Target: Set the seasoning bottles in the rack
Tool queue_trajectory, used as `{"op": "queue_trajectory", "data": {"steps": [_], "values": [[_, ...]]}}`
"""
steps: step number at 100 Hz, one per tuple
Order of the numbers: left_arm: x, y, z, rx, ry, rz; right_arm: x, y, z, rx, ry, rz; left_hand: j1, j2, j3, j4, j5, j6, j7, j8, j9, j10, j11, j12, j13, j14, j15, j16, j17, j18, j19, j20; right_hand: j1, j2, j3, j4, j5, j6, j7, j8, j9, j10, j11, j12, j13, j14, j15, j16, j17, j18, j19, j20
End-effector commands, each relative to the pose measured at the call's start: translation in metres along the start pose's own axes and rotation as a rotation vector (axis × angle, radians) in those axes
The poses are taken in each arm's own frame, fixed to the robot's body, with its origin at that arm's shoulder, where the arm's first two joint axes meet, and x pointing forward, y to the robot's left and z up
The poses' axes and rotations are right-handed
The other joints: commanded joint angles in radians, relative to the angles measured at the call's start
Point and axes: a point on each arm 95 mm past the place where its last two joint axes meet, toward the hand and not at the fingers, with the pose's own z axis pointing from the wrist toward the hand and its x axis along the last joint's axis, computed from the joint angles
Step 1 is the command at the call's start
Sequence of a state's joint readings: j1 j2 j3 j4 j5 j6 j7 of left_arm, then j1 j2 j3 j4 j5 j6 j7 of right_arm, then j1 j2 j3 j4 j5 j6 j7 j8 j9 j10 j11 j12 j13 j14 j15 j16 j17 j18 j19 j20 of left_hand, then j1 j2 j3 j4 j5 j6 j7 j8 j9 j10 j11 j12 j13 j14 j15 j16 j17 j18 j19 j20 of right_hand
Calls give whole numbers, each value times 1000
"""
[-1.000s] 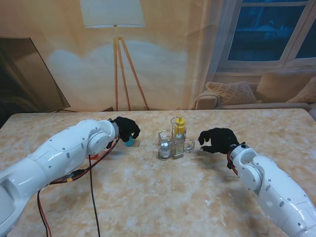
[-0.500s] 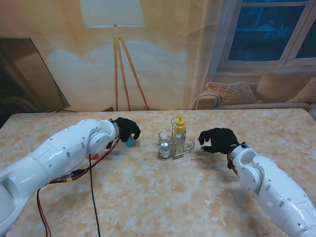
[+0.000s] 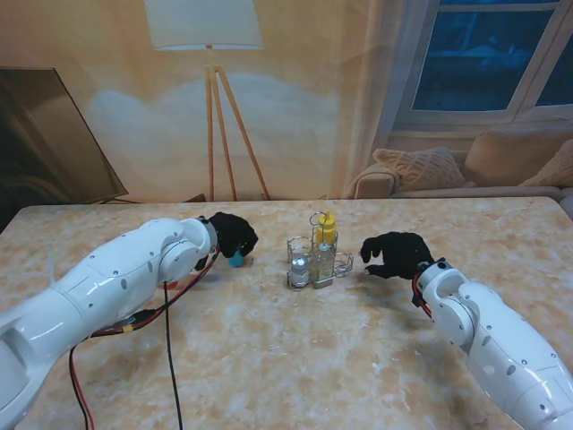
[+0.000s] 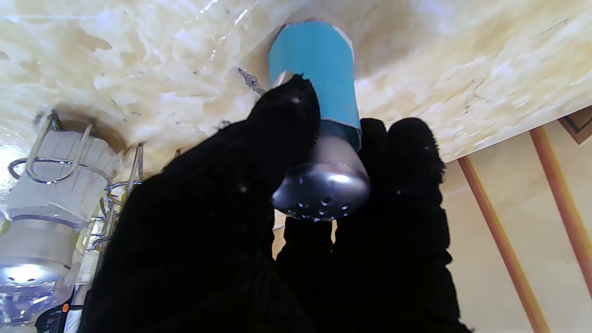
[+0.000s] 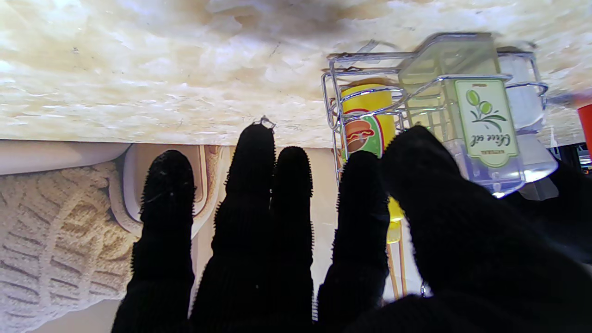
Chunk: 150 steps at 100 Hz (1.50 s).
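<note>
Left hand (image 3: pixel 231 236) gripping the blue shaker (image 3: pixel 235 259), barely shifted from a moment ago.
Its fingers (image 4: pixel 286 120) are wrapping the shaker, which is standing on the tabletop (image 3: pixel 286 358) left of the rack (image 3: pixel 315 261). Rack's holding a yellow bottle (image 3: pixel 328 228), an oil bottle (image 3: pixel 323 262) and a clear shaker (image 3: pixel 299 266). Right hand (image 3: pixel 394 253) is hovering just right of the rack, fingers (image 5: pixel 249 185) spread, holding nothing.

Bare desk (image 3: pixel 269 358) lies open between the left hand (image 3: pixel 231 235) and the rack (image 3: pixel 315 262). Three bottles are in the rack, and the right hand (image 3: pixel 394 253) hovers just beside its right side, crowding that approach.
</note>
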<state>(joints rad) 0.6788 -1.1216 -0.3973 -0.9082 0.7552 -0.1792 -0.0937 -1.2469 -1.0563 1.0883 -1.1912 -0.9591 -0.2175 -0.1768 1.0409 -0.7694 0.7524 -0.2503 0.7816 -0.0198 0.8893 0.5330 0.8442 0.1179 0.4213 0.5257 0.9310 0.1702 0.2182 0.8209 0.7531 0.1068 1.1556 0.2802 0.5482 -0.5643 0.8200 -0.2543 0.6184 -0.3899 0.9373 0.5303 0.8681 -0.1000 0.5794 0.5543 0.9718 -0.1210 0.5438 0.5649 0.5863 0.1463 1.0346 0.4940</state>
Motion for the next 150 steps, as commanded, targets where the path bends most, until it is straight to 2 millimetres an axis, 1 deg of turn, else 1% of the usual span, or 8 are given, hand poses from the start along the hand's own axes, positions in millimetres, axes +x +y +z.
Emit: {"op": "queue_trajectory", "data": {"steps": [1, 23, 33, 65, 103, 128, 150], "values": [[5, 1, -1, -7, 16, 1, 3, -6, -2, 21, 5, 2, 129, 81, 62, 28, 35, -13, 53, 1, 70, -39, 31, 43, 129, -42, 148, 87, 8, -170, 28, 18, 15, -10, 20, 5, 17, -13, 15, -1, 20, 0, 10, 6, 11, -10, 10, -1, -2, 11, 20, -13], [8, -6, -8, 14, 31, -6, 3, -6, -2, 20, 5, 2, 129, 79, 58, 28, 47, -18, 68, -5, 93, -47, 22, 53, 139, -39, 158, 94, 15, -169, 37, 31, 17, -10, 20, 6, 16, -13, 14, -2, 20, 3, 9, 6, 12, -12, 10, -1, -4, 10, 19, -13], [10, -9, -12, 26, 39, -6, 3, -6, -2, 20, 5, 1, 130, 78, 56, 27, 48, -15, 69, -11, 102, -42, 14, 59, 145, -36, 160, 91, 20, -167, 39, 36, 16, -10, 20, 6, 16, -12, 14, -2, 20, 1, 9, 6, 12, -11, 10, -1, -4, 10, 20, -13], [19, -23, -32, 63, 87, 7, 2, -6, -3, 20, 4, -2, 131, 80, 54, 27, 48, -21, 81, -12, 108, -48, 2, 78, 145, -35, 164, 91, 23, -167, 37, 40, 18, -13, 22, 5, 16, -15, 14, -1, 21, 3, 9, 6, 12, -12, 10, -1, -3, 13, 21, -13], [43, -57, -59, 99, 200, 27, 1, -5, -4, 21, -3, -11, 134, 83, 47, 31, 48, -27, 86, -10, 114, -54, -7, 90, 139, -39, 168, 96, 18, -169, 36, 45, 18, -16, 26, 5, 16, -16, 14, -2, 22, 2, 8, 6, 13, -12, 9, -1, -7, 13, 20, -13], [60, -78, -68, 102, 272, 30, 1, -5, -5, 19, -7, -13, 135, 83, 42, 33, 50, -28, 87, -8, 117, -57, -12, 95, 140, -39, 169, 97, 15, -170, 35, 51, 19, -18, 28, 4, 13, -13, 13, -3, 21, 0, 7, 5, 14, -13, 8, -1, -5, 13, 21, -12], [75, -93, -75, 97, 333, 23, 0, -5, -5, 19, -17, -15, 134, 81, 38, 33, 49, -28, 85, -8, 121, -54, -16, 97, 142, -35, 169, 96, 16, -171, 35, 55, 20, -19, 30, 4, 13, -14, 13, -3, 21, 1, 8, 6, 13, -13, 8, -1, -6, 11, 20, -13]]}}
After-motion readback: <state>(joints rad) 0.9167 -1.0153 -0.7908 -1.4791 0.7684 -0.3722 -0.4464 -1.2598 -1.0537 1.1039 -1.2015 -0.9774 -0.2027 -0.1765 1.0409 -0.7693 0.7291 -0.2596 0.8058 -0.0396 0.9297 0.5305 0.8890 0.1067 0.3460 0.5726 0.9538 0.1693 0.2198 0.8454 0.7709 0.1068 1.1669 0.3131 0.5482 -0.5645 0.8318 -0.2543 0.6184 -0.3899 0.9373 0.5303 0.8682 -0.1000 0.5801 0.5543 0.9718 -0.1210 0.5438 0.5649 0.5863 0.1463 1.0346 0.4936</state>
